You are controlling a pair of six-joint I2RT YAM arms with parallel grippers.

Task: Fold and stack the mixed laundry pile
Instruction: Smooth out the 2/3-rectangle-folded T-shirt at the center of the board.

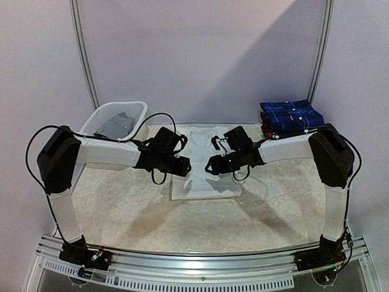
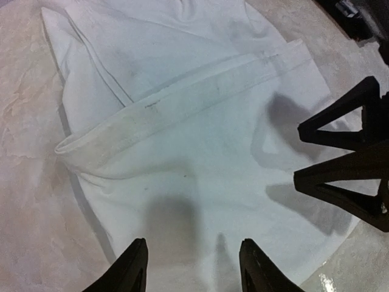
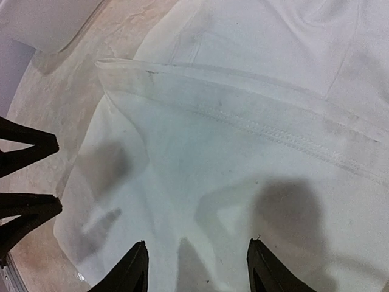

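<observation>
White shirt (image 1: 206,185) soft, flat, stitched hem folded; left hand (image 2: 193,267), right hand (image 3: 196,267) both spread, empty.

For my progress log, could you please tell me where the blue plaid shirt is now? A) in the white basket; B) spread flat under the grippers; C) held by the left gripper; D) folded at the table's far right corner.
D: the plaid shirt lies folded at the far right corner; the basket holds a grey garment and the white shirt lies mid-table.
</observation>
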